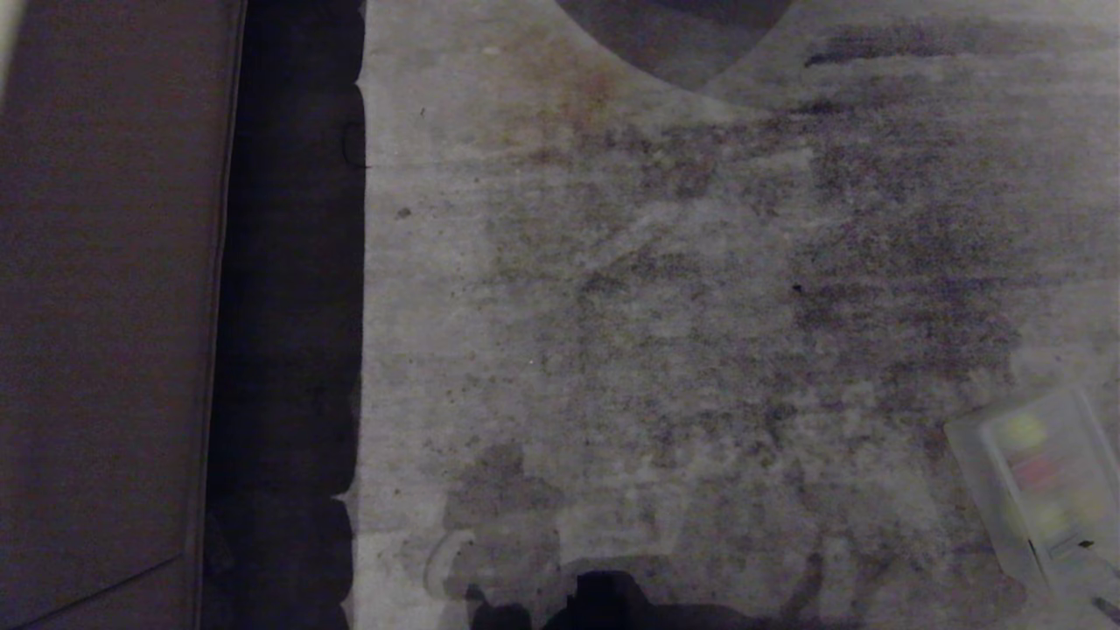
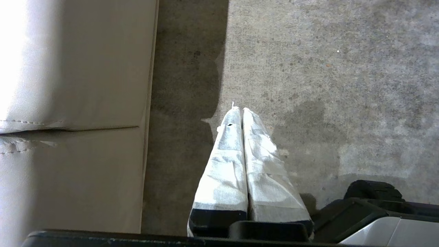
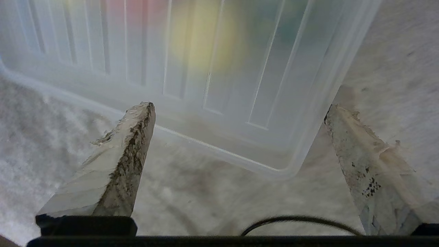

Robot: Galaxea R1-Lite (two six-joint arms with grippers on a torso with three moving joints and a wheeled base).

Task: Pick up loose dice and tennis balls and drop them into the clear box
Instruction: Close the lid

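Note:
The clear box [image 1: 967,446] sits on the floor at the lower right of the head view. Blurred colour patches show through it: yellow-green [image 1: 1024,429], red [image 1: 1037,472] and yellow [image 1: 1050,516]. I cannot tell which are dice and which are tennis balls. In the right wrist view the box's ribbed whitish surface [image 3: 260,103] fills the area just beyond my right gripper [image 3: 239,108]. That gripper is open wide with nothing between its fingers, and one box corner lies between the fingertips. My left gripper [image 2: 240,109] is shut and empty, parked over bare floor.
A beige sofa [image 1: 105,306] runs along the left, with a dark shadowed strip [image 1: 289,306] beside it; the left wrist view shows the sofa [image 2: 68,103] too. My dark base [image 1: 604,604] juts in at the bottom. A thin black cable [image 3: 298,219] curves near the right wrist.

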